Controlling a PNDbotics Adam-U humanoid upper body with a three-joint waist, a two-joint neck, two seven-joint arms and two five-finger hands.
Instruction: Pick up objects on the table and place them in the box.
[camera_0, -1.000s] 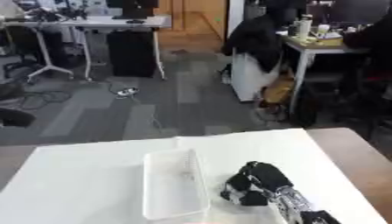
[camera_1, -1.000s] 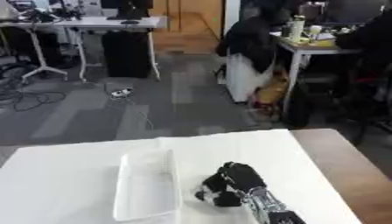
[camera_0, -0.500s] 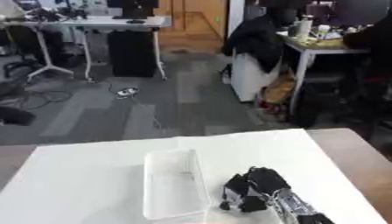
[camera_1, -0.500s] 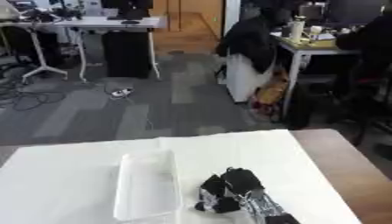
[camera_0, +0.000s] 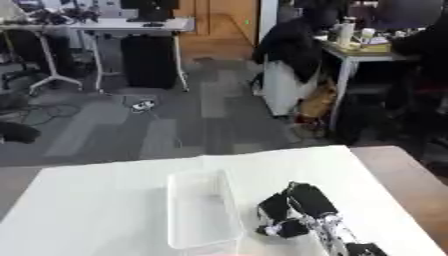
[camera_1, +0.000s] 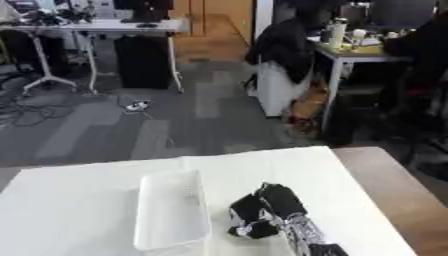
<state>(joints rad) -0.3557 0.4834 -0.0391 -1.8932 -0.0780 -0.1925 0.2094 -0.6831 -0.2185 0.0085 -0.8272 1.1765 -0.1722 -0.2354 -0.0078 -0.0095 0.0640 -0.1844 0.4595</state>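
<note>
A see-through plastic box (camera_0: 201, 212) with a long shape and rounded corners sits in the lower middle of the frame, on a table with a smooth white cloth (camera_0: 96, 200). The box looks empty, though its bottom is hard to see. Just to the right of the box is the robot's black right hand (camera_0: 293, 207), coming up from the lower right corner on a silver and black arm. Its fingers are curled down toward the cloth, and something small and pale shows under them, but it cannot be told what it is or whether the hand holds it. Bare brown wood shows at the table's right edge (camera_0: 411, 180).
</note>
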